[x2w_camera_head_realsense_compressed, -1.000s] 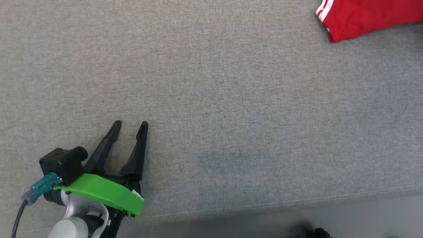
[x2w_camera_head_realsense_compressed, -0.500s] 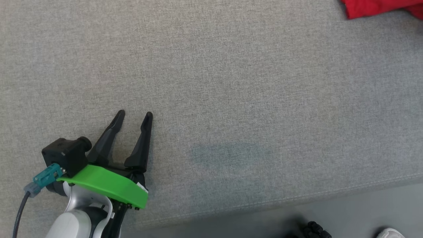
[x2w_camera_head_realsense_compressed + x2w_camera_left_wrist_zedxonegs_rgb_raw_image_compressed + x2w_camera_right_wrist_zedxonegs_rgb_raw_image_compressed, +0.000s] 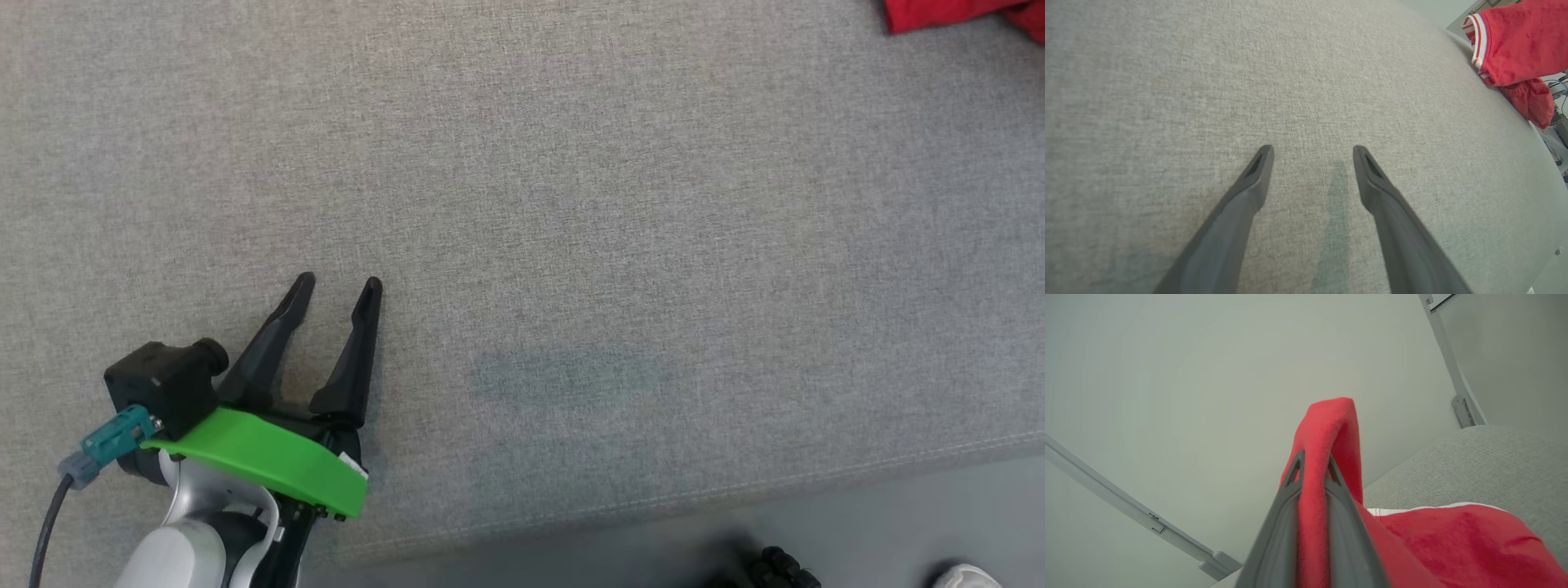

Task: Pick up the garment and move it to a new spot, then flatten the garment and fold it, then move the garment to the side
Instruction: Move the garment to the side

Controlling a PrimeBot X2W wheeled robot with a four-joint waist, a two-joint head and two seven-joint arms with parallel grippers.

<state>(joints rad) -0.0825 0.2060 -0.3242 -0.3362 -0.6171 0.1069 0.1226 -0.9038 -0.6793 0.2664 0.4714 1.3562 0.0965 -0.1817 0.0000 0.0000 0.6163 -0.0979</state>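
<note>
The garment [image 3: 963, 12] is cut off by the head view's top right corner. In the right wrist view it hides the inner faces of the right gripper [image 3: 1314, 457] and runs off the bottom edge. Well apart from the garment, a dark thing [image 3: 784, 567] and a pale thing [image 3: 967, 576] are cropped and unidentifiable.

Grey woven upholstery [image 3: 571, 204] spans the head view, with smooth grey floor [image 3: 898, 523] at lower right. A plain pale wall [image 3: 1188, 375] shows at upper left of the right wrist view.

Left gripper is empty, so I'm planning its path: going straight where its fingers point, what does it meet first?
Probably only the grey cushion; the left gripper points past the red garment, off to the garment's left. Depth unclear.
</note>
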